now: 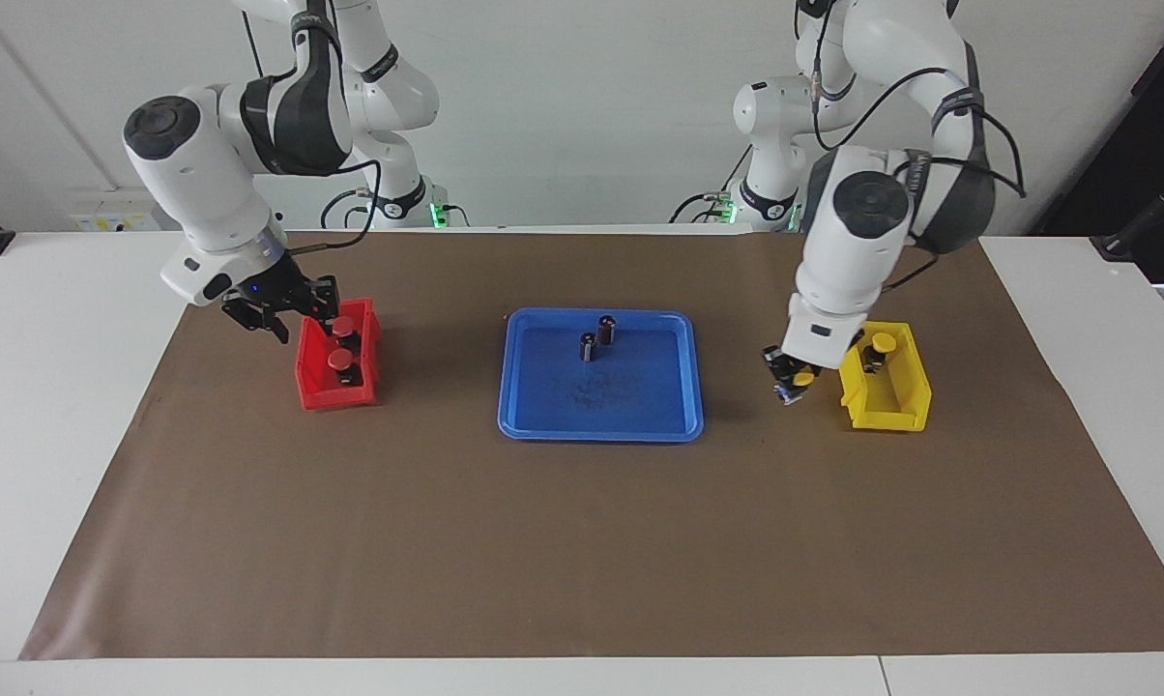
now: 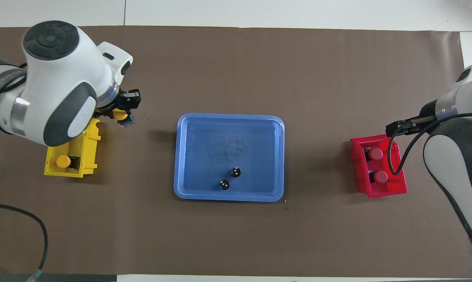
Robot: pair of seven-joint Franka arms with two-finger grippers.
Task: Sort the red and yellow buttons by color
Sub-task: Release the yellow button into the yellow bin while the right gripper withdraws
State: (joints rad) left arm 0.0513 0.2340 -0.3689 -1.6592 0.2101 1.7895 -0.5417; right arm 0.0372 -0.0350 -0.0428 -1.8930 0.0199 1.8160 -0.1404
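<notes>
My left gripper [image 1: 792, 378] is shut on a yellow button [image 1: 802, 379] and holds it above the mat, just beside the yellow bin [image 1: 893, 416] on the tray's side. From overhead this gripper [image 2: 123, 116] and its yellow button [image 2: 120, 114] show by the yellow bin [image 2: 91, 145]. A second yellow button [image 1: 882, 343] lies in that bin and also shows from overhead [image 2: 63, 161]. Two red buttons [image 1: 343, 326] [image 1: 339, 360] stand in the red bin [image 1: 335, 396]. My right gripper [image 1: 277, 314] is open and empty, raised beside the red bin.
A blue tray [image 1: 563, 391] sits mid-table with two small dark cylinders [image 1: 606, 329] [image 1: 589, 346] near its edge nearer the robots. From overhead the tray [image 2: 204, 149] lies between the yellow bin and the red bin [image 2: 385, 191]. A brown mat covers the table.
</notes>
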